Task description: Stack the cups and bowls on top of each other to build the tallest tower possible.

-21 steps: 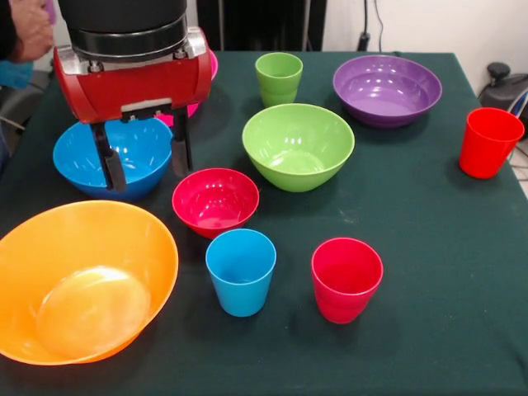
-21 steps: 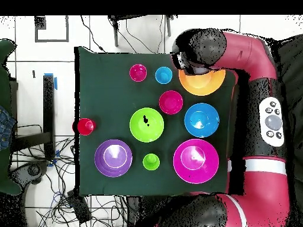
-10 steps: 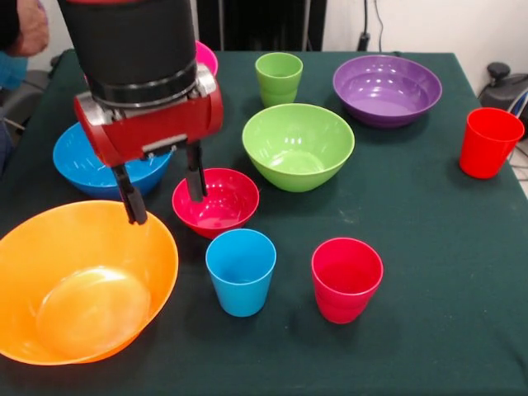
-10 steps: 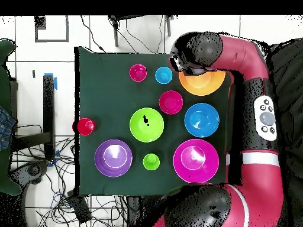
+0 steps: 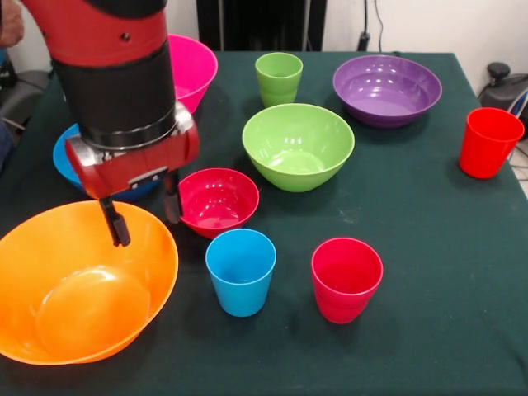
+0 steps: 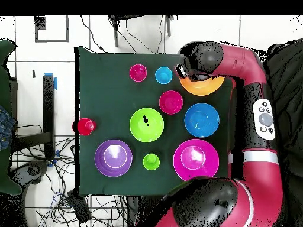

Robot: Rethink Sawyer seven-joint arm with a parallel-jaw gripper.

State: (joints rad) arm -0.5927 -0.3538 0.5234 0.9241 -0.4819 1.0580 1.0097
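Listing from the front edge of the desk (image 5: 429,247) backward, taking the lime bowl (image 5: 298,145) as landmark.

Orange bowl (image 5: 78,285): nearest item, well to the front-left of the lime bowl, upright. The gripper (image 5: 142,216) hangs over its far rim, fingers spread, one finger (image 5: 115,223) inside the rim line and the other outside it beside the small red bowl; nothing is held. Whether a finger touches the rim cannot be told.

Blue cup (image 5: 240,271): in front of the lime bowl, slightly left, upright.

Red cup (image 5: 346,279): in front of the lime bowl, slightly right, beside the blue cup, apart from it.

Small red bowl (image 5: 216,200): just front-left of the lime bowl, between it and the orange bowl.

Lime bowl: centre of the desk, upright.

Blue bowl (image 5: 64,157): left of the lime bowl, mostly hidden behind the arm (image 5: 115,82).

Second red cup (image 5: 488,142): well to the right of the lime bowl, near the desk edge.

Pink bowl (image 5: 191,68): behind and left of the lime bowl, partly hidden by the arm.

Green cup (image 5: 279,77): just behind the lime bowl.

Purple bowl (image 5: 386,88): behind and right of the lime bowl.

All bowls and cups stand singly; none is stacked.
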